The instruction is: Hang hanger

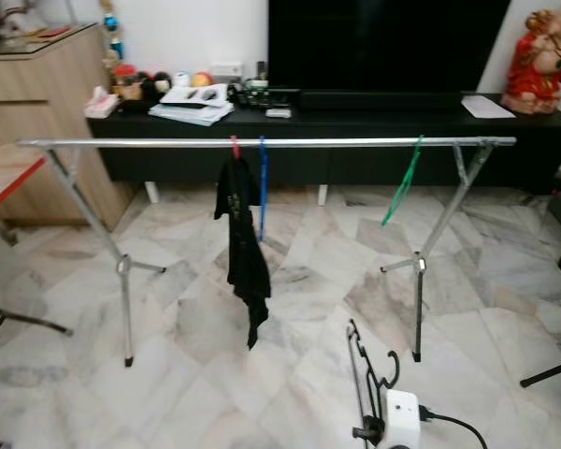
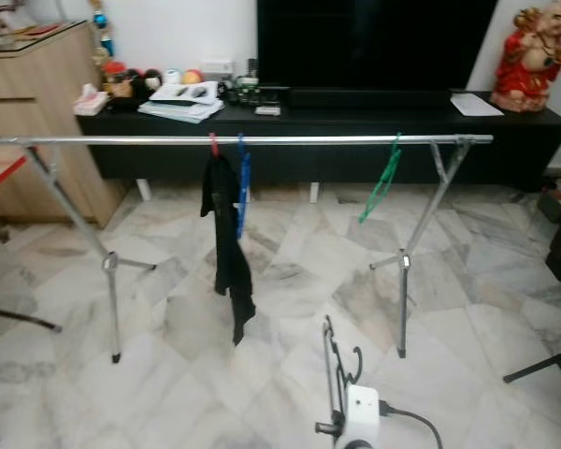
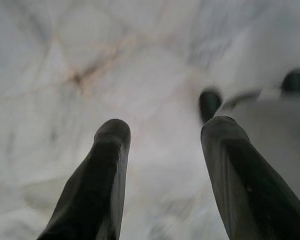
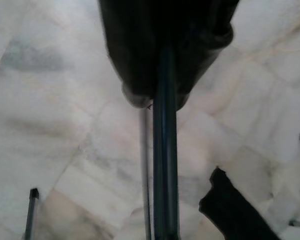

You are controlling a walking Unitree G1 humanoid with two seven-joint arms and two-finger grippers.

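While the right tool (image 4: 162, 95) clenches a black hanger (image 1: 365, 379) at 6 o'clock, the drying rack (image 1: 262, 143) stands ahead. Left tool (image 3: 165, 150) is released over marble floor (image 3: 90, 60).

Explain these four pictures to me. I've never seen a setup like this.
A walking robot with two arms took them. The two wide pictures come from its head, looking at a metal clothes rail on a marble floor. On the rail hang a black garment, a blue hanger and a green hanger. Behind stands a black TV cabinet. The other two pictures come from wrist cameras. The left gripper hangs above the floor, fingers apart. The right gripper is shut on a black hanger, seen low in the head pictures, not yet hung.
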